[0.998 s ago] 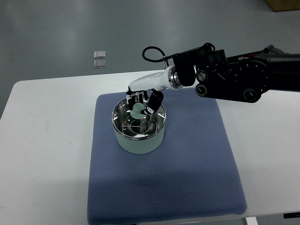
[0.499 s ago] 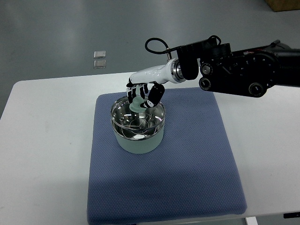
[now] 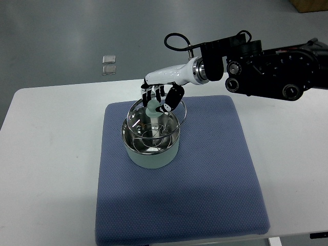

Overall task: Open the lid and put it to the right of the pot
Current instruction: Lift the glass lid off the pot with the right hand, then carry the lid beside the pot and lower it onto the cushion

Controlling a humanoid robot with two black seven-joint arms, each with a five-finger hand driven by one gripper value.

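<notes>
We see a white desk [image 3: 46, 154] filling most of the view, and on it a blue mat [image 3: 205, 179] on which the pot [image 3: 151, 154] stands; we take the pot as our landmark. The pot is a pale green cylinder with a shiny metal rim and interior, standing upright on the mat's upper left part.

From the right edge comes a black arm [image 3: 271, 77], well up and to the right of the pot, narrowing into a white wrist that reaches down toward it. At its end the right robot hand [image 3: 161, 99] hangs just above the pot's far rim, its dark fingers [image 3: 174, 97] curled around the pale green knob [image 3: 152, 109] of the lid [image 3: 154, 118].

The lid is clear glass with a thin metal edge. It is lifted clear of the pot and tilted, hovering directly over the opening rather than to the pot's right.

Beyond the pot, off the desk on the grey floor, lie two small pale squares [image 3: 108, 65].
</notes>
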